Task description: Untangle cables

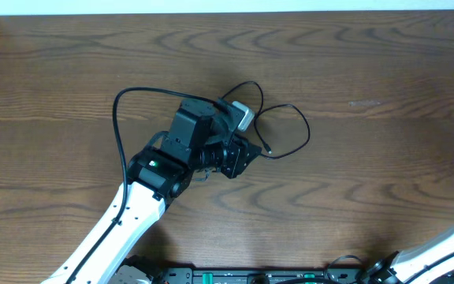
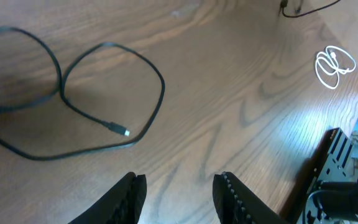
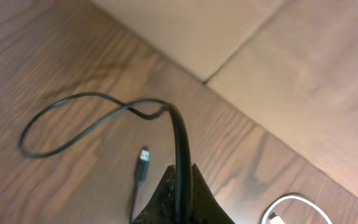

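— Wooden table (image 1: 385,63). Overhead, where's the left gripper (image 1: 243,154)?
— Mid-table, beside the looped black cable (image 1: 308,134); its wrist view shows the fingers (image 2: 131,196) parted, empty.
— And the right gripper (image 3: 180,177)?
— Only its wrist view shows it: pinched shut on a second black cable (image 3: 179,143), white cable (image 3: 291,198) near the table's edge.

Cable (image 2: 162,87) lies on table (image 2: 241,93) (ahead of left pincer (image 2: 179,182)).
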Available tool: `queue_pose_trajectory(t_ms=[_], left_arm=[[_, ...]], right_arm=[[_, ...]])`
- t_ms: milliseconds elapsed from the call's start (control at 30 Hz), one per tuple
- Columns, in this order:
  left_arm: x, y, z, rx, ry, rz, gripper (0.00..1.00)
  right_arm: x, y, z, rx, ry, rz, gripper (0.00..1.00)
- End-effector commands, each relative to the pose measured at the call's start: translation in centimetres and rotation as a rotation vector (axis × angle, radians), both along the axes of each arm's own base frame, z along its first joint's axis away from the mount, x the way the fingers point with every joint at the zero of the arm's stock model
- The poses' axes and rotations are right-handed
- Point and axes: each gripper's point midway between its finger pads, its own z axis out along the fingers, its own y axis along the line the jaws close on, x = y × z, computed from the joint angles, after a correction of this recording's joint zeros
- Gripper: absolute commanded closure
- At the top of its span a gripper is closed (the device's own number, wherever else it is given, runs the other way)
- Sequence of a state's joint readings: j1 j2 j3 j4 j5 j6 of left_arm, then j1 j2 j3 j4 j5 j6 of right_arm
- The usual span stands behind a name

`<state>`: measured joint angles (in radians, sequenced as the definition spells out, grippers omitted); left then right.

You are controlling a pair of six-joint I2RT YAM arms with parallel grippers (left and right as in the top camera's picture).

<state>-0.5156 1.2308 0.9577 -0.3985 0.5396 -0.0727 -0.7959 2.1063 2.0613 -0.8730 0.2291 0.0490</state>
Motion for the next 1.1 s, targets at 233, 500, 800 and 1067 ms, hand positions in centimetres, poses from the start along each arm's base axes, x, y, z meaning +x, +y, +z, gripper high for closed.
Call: queue_pose_trajectory(t_ms=[233, 500, 800, 1067], left_arm=[[1.6, 0.0, 0.6, 0.011, -0.086, 0.033, 0.6], [2.4, -0.5, -1.5, 0.034, -0.042, 0.032, 0.6], [3.7, -1.8, -3.9, 0.006, 0.037, 0.042, 0.59], [3.7, -1.9, -4.1, 0.004, 0.051, 0.048, 0.58]], right_arm=[[-5.9, -3.8, 2.1, -0.079, -0.018, -0.302, 0.99], [-5.0, -4.0, 1.2, -0.082, -0.008, -0.277, 0.99], [-4.4, -3.9, -5.2, 0.02, 0.089, -0.257, 0.99], [-5.4, -2.8, -11.4, 0.148, 0.146, -0.363, 0.99]])
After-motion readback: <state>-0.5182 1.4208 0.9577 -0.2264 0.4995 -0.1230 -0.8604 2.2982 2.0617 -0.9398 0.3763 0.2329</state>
